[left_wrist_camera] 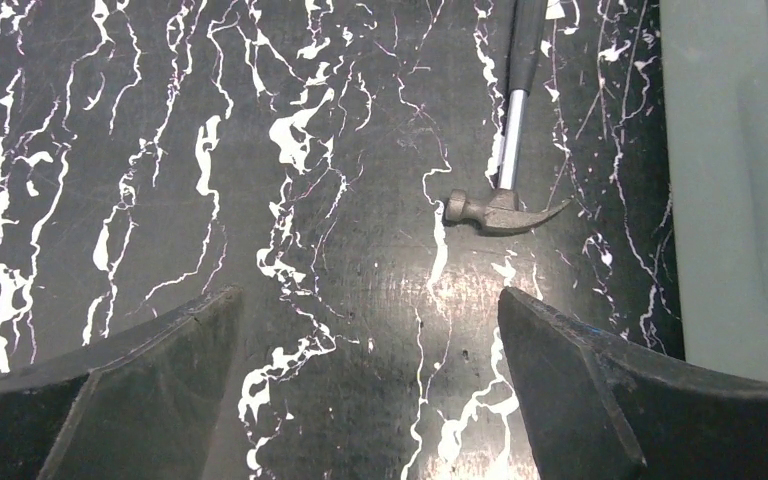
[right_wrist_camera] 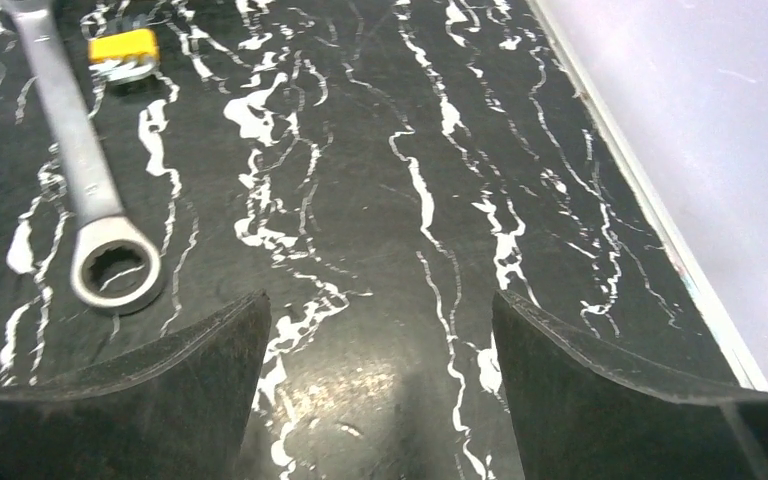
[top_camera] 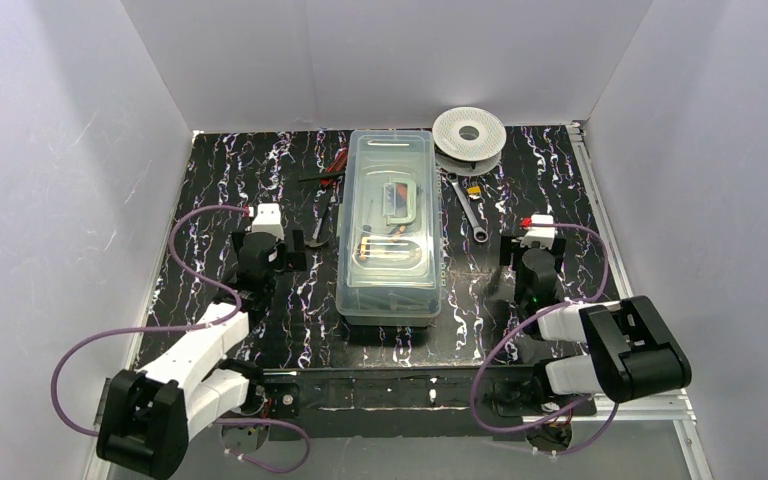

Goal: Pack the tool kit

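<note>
The tool kit's pale-green box (top_camera: 390,225) stands mid-table with its clear lid on, and tools show through the lid. My left gripper (top_camera: 263,252) hangs left of the box, open over bare tabletop (left_wrist_camera: 368,300). A small hammer (left_wrist_camera: 505,213) lies just ahead of it, beside the box wall (left_wrist_camera: 730,200). Red-handled pliers (top_camera: 335,165) lie farther back on the left. My right gripper (top_camera: 537,262) is right of the box, open with nothing between its fingers (right_wrist_camera: 380,300). A steel wrench (right_wrist_camera: 90,180) lies ahead to its left, near a small yellow piece (right_wrist_camera: 125,52).
A white round spool (top_camera: 470,132) sits at the back, right of the box. White walls enclose the table on three sides, and the right wall (right_wrist_camera: 710,150) runs close beside my right gripper. Purple cables loop from both arms near the front edge.
</note>
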